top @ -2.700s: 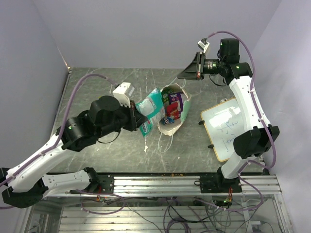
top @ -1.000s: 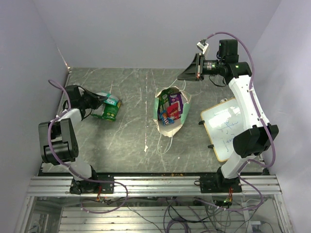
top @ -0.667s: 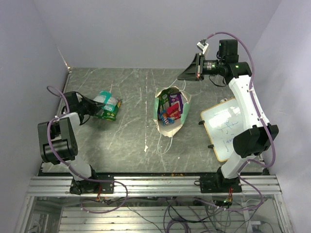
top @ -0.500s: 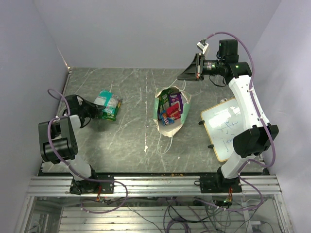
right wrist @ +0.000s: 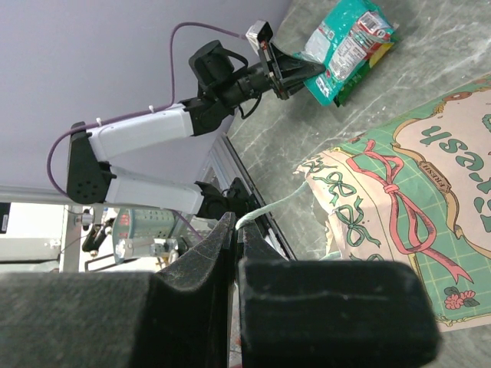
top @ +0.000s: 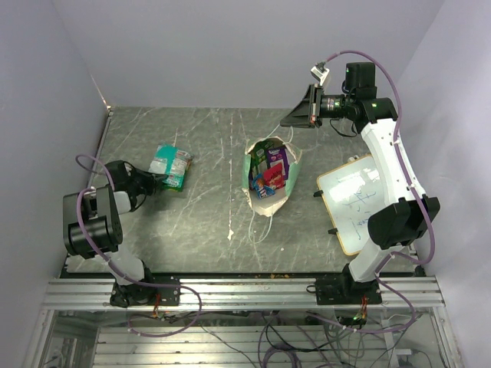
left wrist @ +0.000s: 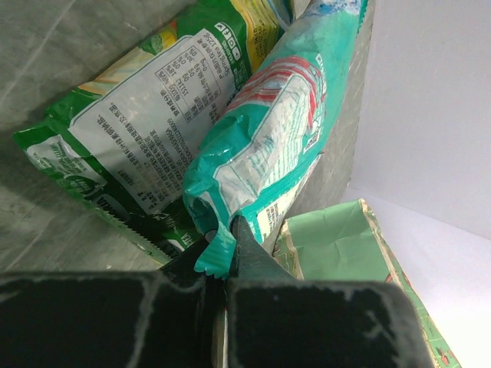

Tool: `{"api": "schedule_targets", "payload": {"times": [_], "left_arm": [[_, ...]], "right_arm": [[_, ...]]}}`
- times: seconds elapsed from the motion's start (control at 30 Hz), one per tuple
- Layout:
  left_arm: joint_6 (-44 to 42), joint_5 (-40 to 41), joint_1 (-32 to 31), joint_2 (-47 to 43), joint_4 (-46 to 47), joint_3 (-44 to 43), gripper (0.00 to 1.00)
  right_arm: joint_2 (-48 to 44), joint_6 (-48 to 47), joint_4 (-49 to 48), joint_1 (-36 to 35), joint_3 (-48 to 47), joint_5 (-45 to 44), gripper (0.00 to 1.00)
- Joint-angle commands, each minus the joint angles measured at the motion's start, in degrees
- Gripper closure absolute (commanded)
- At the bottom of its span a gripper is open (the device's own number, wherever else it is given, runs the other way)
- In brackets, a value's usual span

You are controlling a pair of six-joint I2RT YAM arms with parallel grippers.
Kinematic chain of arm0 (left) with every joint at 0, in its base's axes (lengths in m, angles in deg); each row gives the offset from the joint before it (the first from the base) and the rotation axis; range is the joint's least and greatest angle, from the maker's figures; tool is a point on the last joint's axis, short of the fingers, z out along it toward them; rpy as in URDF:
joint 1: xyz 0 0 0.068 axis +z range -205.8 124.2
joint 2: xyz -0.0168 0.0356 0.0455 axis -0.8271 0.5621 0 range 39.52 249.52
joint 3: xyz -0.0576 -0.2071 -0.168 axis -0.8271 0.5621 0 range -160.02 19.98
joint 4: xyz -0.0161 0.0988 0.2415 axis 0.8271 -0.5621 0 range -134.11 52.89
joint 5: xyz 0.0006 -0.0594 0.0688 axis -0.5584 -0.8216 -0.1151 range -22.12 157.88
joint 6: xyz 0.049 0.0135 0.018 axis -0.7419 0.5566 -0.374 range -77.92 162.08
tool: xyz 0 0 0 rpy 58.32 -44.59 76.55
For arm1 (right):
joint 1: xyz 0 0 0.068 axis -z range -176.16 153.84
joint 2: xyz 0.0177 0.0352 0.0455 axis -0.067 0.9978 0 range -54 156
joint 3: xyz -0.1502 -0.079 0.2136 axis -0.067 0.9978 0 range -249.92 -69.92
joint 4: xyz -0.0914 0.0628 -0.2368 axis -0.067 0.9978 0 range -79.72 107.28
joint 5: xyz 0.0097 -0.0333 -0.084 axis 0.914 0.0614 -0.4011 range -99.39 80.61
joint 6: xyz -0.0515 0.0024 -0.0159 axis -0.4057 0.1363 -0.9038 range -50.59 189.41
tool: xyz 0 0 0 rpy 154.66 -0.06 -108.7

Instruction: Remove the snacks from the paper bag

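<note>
The paper bag (top: 270, 201) lies open at the table's middle, with a purple packet (top: 278, 162), a red packet (top: 271, 175) and a blue bar (top: 265, 188) inside. A teal snack bag (top: 164, 159) and a green snack bag (top: 175, 177) lie at the far left. My left gripper (top: 156, 182) is low beside them. In the left wrist view it (left wrist: 221, 253) is shut on the crimped end of the teal bag (left wrist: 268, 138), which rests on the green bag (left wrist: 146, 115). My right gripper (top: 294, 116) is raised over the paper bag's far end. It (right wrist: 234, 226) is shut on the bag's string handle (right wrist: 265, 211).
A wood-framed whiteboard (top: 354, 201) lies at the right by the right arm. The bag's other string handle (top: 259, 227) trails on the table toward the front. The left wall is close behind the left arm (top: 92, 222).
My left arm has carried the teal bag from beside the paper bag to the far left and laid it on the green bag. The right arm has not moved.
</note>
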Motion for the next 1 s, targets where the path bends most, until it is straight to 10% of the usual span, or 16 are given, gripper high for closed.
{"api": "schedule_targets", "payload": {"times": [0.0, 0.63, 0.97], "left_arm": [[1.08, 3.57, 1.29, -0.57, 2.67, 1.87, 0.93], [3.11, 2.63, 3.78, 1.57, 4.06, 3.37, 0.93], [-6.1, 6.31, 4.03, -7.43, -16.27, -2.77, 0.46]], "right_arm": [[0.03, -0.89, 0.24, -0.06, -0.24, -0.28, 1.0], [-0.04, -0.88, 0.28, 0.0, -0.21, -0.24, 1.0], [0.28, -0.72, 0.08, -0.01, -0.44, -0.16, 1.0]]}}
